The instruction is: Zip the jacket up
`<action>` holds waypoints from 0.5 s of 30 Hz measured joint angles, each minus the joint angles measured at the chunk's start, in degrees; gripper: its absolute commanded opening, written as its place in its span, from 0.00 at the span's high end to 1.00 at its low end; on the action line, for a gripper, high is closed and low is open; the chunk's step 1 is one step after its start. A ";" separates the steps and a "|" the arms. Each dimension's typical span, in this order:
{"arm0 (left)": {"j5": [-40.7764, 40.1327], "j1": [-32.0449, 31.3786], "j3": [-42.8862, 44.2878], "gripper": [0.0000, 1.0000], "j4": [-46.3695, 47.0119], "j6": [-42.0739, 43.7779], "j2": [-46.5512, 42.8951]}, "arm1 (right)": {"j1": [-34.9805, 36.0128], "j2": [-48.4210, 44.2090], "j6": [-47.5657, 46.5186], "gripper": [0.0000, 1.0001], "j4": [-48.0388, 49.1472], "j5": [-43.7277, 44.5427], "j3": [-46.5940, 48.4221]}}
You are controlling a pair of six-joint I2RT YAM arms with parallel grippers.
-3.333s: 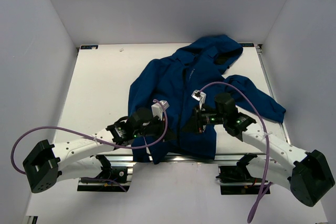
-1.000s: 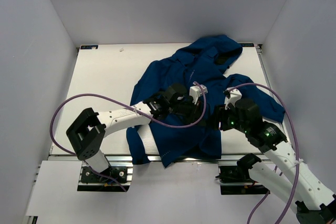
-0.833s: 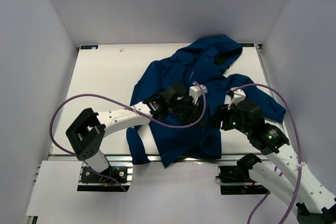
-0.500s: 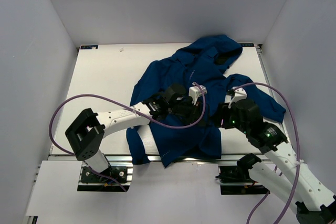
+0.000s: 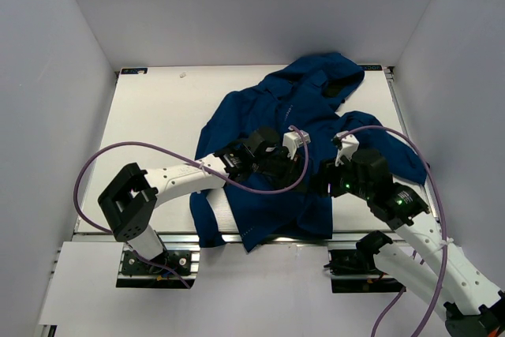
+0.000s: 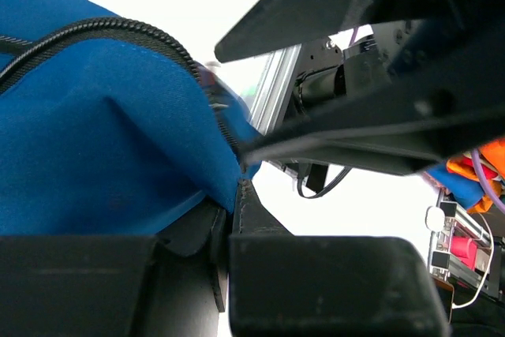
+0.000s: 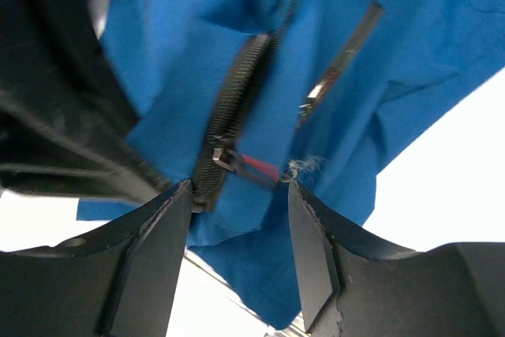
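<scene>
Jacket (image 5: 268,108), lying from the table's (image 5: 158,116) far right corner to its near edge: left gripper (image 6: 237,197) pinches its fabric, and the zipper slider (image 7: 223,155) sits just beyond the parted jaws of the right gripper (image 7: 237,199), zipper running straight away from them.

You have a white table (image 5: 150,132) enclosed by white walls (image 5: 47,76). A small dark label (image 5: 134,71) sits at its far left corner, with a pale speck (image 5: 182,75) near it.

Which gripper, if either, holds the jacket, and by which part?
The left gripper is shut on the jacket, pinching the fabric edge beside the zipper teeth. The right gripper stands open at the zipper slider, holding nothing.
</scene>
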 measured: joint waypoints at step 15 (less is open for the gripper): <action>-1.03 -0.09 0.00 1.00 -2.29 0.79 -0.42 | 0.11 0.87 -0.13 0.50 0.72 -0.28 0.00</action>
